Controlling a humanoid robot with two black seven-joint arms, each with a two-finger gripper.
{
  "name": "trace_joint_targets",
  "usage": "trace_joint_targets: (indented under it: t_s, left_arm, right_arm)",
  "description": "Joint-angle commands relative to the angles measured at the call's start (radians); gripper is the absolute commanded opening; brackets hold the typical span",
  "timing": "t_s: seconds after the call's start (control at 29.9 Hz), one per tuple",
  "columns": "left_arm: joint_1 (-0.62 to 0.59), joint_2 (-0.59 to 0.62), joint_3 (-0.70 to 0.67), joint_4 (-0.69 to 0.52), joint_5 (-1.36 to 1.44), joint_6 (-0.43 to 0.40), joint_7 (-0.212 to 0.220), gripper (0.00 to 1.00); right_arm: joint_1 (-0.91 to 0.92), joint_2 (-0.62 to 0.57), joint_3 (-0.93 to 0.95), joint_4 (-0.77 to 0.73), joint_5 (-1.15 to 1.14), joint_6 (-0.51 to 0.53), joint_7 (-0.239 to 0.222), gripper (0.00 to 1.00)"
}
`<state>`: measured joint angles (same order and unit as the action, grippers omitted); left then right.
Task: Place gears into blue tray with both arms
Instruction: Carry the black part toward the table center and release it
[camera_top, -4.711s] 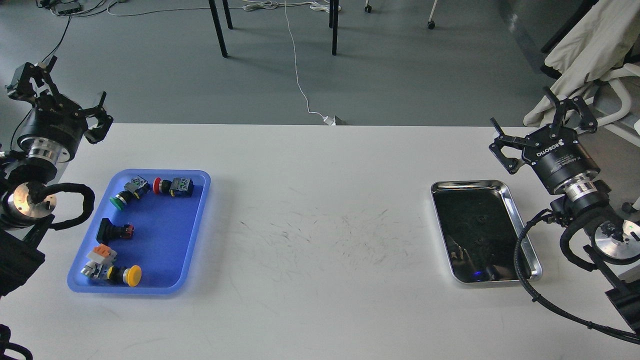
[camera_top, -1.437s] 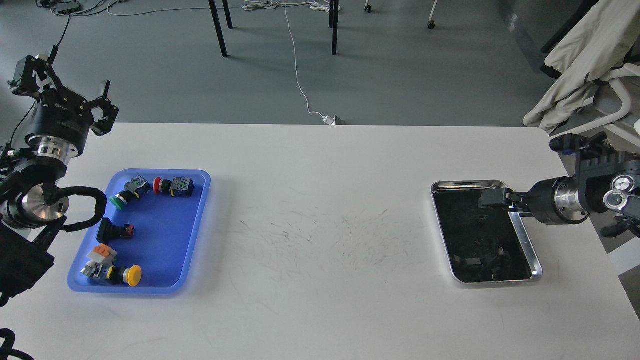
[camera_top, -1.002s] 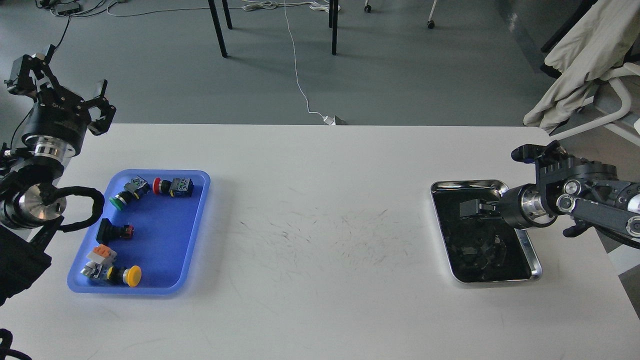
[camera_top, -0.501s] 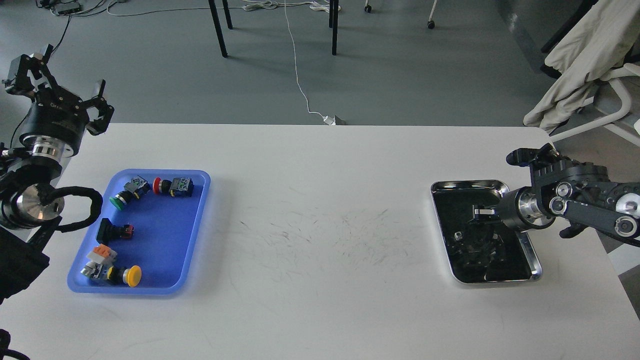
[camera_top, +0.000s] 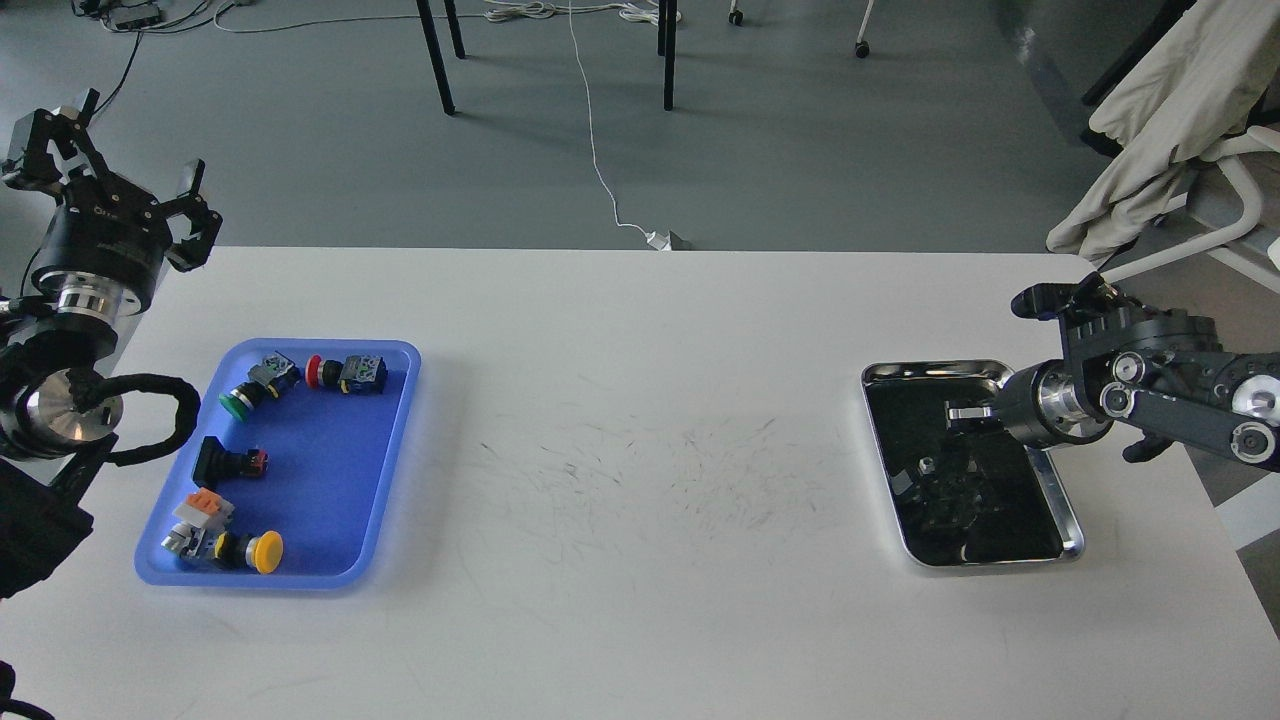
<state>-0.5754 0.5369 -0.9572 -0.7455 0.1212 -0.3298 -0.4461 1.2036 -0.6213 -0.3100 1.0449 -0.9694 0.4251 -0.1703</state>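
The right gripper (camera_top: 965, 413) reaches in over the silver tray (camera_top: 884, 372), its tip dark against the mirror-black floor, so whether its fingers are parted or holding anything cannot be told. No gears show just below and ahead of that tip, only reflections. The blue tray (camera_top: 395, 420) sits far across the table from this gripper, just below the left gripper (camera_top: 110, 170), which hovers with fingers spread and nothing between them; push-button switches (camera_top: 300, 375) already lie inside it. Compared with earlier, the right gripper has come down a good way and the left has edged upward.
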Motion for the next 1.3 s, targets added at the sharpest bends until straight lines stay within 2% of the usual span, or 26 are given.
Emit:
trace_joint_targets:
  t_s: [0.0,0.1,0.23,0.37,0.53,0.74,0.97,1.27]
  left_arm:
    - [0.002,0.000,0.000,0.000,0.000,0.000,0.000,0.98]
    - [0.002,0.000,0.000,0.000,0.000,0.001,0.000,0.98]
    - [0.002,0.014,0.000,0.000,0.000,0.001,0.000,0.98]
    - [0.002,0.026,0.000,0.000,0.000,0.000,0.000,0.98]
    - [0.000,0.037,-0.002,0.000,0.000,0.001,0.001,0.98]
    - [0.000,0.048,-0.002,0.000,0.000,0.001,0.001,0.98]
    - [0.000,0.048,-0.002,0.000,0.000,0.001,0.001,0.98]
    - [0.002,0.049,-0.002,0.000,-0.002,0.001,0.000,0.98]
  right_arm:
    - [0.086,-0.011,0.002,0.053,0.018,-0.003,-0.002,0.01]
    - [0.171,-0.017,0.009,0.072,0.055,-0.014,0.005,0.01]
    - [0.254,0.020,0.023,0.109,0.204,-0.037,0.047,0.01]
    - [0.258,0.164,0.078,0.110,0.362,-0.103,0.097,0.02]
    - [0.226,0.369,0.118,0.018,0.405,-0.149,0.132,0.02]
    - [0.119,0.621,0.126,-0.111,0.405,-0.189,0.150,0.02]
    - [-0.027,0.621,0.157,-0.193,0.405,-0.242,0.164,0.02]
    - [-0.073,0.621,0.180,-0.160,0.408,-0.285,0.195,0.02]
